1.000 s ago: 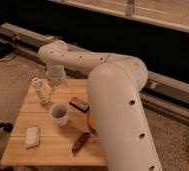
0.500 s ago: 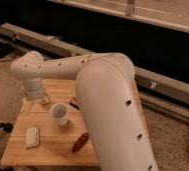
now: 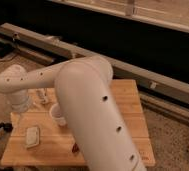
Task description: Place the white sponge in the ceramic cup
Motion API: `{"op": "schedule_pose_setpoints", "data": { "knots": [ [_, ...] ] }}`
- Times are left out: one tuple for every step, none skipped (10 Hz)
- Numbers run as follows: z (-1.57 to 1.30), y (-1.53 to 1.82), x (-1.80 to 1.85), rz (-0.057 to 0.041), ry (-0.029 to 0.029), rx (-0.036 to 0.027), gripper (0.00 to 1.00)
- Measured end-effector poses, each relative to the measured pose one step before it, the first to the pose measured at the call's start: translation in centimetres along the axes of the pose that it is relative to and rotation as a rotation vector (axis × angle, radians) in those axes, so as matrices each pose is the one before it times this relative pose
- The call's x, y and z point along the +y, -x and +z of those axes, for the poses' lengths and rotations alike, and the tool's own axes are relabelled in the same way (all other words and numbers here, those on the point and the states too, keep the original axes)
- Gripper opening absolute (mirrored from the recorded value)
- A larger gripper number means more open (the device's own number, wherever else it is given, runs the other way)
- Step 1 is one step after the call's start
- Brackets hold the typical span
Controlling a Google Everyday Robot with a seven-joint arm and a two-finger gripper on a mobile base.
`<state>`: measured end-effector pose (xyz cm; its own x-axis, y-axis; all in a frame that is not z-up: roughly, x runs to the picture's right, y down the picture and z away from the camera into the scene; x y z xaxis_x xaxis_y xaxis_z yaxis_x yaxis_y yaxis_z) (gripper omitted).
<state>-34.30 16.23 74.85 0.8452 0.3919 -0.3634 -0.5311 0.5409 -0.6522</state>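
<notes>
The white sponge (image 3: 33, 136) lies flat on the front left of the wooden table (image 3: 130, 102). The ceramic cup (image 3: 56, 114) stands upright near the table's middle, its right side hidden behind my big white arm (image 3: 88, 110). My forearm reaches left, and the wrist turns down at the middle of the table's left edge. There the gripper (image 3: 20, 111) hangs open, behind and slightly left of the sponge and left of the cup. It holds nothing.
A tall white ribbed bottle (image 3: 42, 95) stands just behind the cup, between it and the wrist. A small reddish-brown thing (image 3: 75, 148) peeks out by the arm at the table's front. A long metal rail (image 3: 153, 77) runs behind the table.
The arm has swung left and lower, carrying the gripper from near the bottle to the middle of the table's left edge. The sponge and cup have stayed put.
</notes>
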Motion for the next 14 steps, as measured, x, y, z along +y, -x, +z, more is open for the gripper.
{"op": "schedule_pose_setpoints", "data": {
  "knots": [
    [0.833, 0.147, 0.144, -0.00747, 0.00185, 0.02489, 0.8],
    [0.378, 0.175, 0.4, -0.00869, 0.00327, 0.0119, 0.8],
    [-0.017, -0.118, -0.334, 0.00466, -0.00177, -0.00008, 0.8],
    [0.009, -0.048, -0.085, 0.00079, -0.0013, 0.00133, 0.8],
    [-0.027, 0.038, 0.027, -0.00014, 0.00045, -0.00108, 0.8],
    [0.03, 0.061, 0.138, -0.00253, -0.00011, 0.00038, 0.8],
    [0.039, 0.016, -0.05, 0.0008, 0.0, -0.00024, 0.8],
    [0.078, -0.114, -0.233, 0.00428, 0.0001, 0.00287, 0.8],
    [0.569, -0.367, -0.014, -0.00198, 0.00004, 0.01, 0.8],
    [1.074, -0.3, 0.104, -0.00201, 0.00457, 0.00057, 0.8],
    [1.473, -0.456, 0.222, 0.00275, 0.00828, 0.0002, 0.8],
    [1.185, -0.529, 0.157, 0.00435, 0.00993, 0.00091, 0.8],
    [0.875, -0.437, 0.221, 0.00772, 0.01499, -0.00724, 0.8],
    [0.51, -0.399, 0.101, 0.00538, 0.00901, -0.00047, 0.8]
  ]
}}
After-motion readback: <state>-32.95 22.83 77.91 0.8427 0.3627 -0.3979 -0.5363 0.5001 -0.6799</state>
